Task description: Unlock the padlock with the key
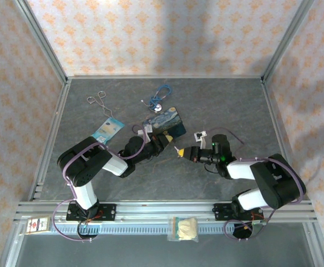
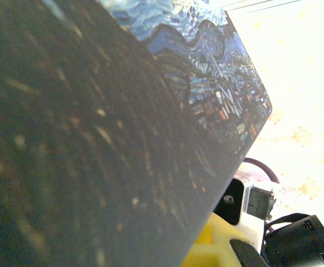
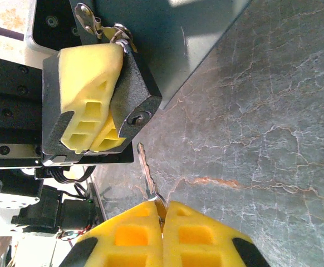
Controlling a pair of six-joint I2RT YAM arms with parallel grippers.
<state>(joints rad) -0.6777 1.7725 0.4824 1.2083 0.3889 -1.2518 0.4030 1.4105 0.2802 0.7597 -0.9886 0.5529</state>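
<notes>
In the left wrist view the blue painted box (image 2: 167,100) sits so near the lens that its swirled picture is a dark blur, and only a scrap of a yellow finger (image 2: 206,250) shows at the bottom edge. From above, the padlock and key are too small to pick out where the two tools meet in front of the box (image 1: 165,123).

The right wrist view shows them plainly. The padlock (image 3: 137,92) hangs at the box's lower edge, its thin silvery shackle up by a small metal hasp (image 3: 87,15); whether the shackle passes through the hasp is hard to tell. The left tool (image 3: 103,94) is clamped on the dark body, one yellow finger (image 3: 87,67) pressed flat against it and the other largely hidden behind. The keyhole faces the key. The right tool (image 3: 163,211) is pinched closed on the key (image 3: 147,178); the head is buried between the pads, and the shaft points at the keyhole, with its tip just short of it and not inserted.

Both arms are folded low over the grey counter (image 1: 234,105). The left tool (image 1: 161,146) reaches in from the left. The right tool (image 1: 183,151) comes from the right, and the two are nearly tip to tip. Forceps (image 1: 99,102) lie well apart at the far left.
</notes>
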